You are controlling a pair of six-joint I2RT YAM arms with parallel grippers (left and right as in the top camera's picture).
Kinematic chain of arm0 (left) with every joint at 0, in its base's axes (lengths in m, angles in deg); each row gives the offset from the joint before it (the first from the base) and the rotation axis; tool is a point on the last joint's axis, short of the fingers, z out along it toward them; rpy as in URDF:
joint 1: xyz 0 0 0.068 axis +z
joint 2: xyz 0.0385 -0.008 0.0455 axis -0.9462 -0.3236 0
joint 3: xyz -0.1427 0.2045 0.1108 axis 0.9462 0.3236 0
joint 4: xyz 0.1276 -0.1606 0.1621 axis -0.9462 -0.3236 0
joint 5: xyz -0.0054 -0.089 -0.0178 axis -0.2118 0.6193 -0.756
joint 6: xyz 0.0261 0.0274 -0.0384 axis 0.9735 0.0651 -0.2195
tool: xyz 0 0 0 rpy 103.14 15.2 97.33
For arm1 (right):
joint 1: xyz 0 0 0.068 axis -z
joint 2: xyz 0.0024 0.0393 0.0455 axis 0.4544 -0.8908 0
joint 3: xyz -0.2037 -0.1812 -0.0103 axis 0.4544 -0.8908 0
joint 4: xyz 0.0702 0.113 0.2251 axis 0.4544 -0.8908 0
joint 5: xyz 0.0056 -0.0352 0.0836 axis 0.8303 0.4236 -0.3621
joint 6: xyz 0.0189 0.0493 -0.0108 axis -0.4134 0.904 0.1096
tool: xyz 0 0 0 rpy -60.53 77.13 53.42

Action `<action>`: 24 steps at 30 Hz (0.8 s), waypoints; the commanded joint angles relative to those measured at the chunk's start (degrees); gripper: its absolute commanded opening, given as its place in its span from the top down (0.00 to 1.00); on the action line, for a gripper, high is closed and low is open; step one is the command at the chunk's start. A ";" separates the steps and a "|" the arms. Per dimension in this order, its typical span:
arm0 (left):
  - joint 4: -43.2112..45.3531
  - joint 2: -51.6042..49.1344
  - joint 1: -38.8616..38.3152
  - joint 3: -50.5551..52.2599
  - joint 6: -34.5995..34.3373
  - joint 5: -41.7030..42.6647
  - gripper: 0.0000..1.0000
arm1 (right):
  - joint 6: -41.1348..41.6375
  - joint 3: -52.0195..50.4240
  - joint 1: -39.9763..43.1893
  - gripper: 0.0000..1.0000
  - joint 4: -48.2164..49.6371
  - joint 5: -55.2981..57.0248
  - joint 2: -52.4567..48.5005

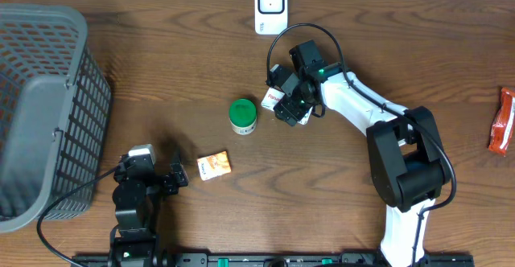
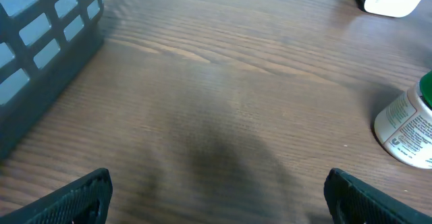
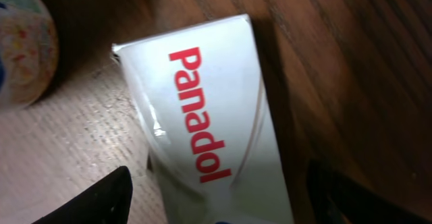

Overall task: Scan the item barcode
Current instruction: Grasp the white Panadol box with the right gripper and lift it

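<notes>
"The left claw [image 1: 181, 177] sits wide open, idle."
"And the Panadol box [image 3: 202, 123]?"
"Flat on the table [image 1: 402, 42], mid-desk, with the right claw [image 1: 287, 106] straddling it. Gripped or not, I can't tell. Pickup stage, I'd say. Next it must lift and turn the barcode toward the white scanner [image 1: 271, 7]."

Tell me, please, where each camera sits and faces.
Overhead: above the table, looking straight down; left arm and right arm show.
Left wrist: behind the left gripper, low, facing across the wood toward basket and bottle; fingertips in bottom corners.
Right wrist: behind the right gripper, close above the Panadol box; fingertips flank it.
Shared: overhead and left wrist show the bottle.
</notes>
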 commanded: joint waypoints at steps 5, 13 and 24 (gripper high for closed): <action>-2.23 0.04 0.20 0.63 0.76 0.46 0.01 | -0.28 0.74 -1.11 0.25 0.70 0.98 -3.61; -2.23 0.07 0.20 0.63 0.76 0.46 0.01 | 0.31 0.74 -3.10 0.51 1.62 1.33 -4.24; -2.23 0.07 0.20 0.66 0.76 0.46 0.01 | 4.96 2.49 -2.38 0.69 -3.43 -3.78 -4.02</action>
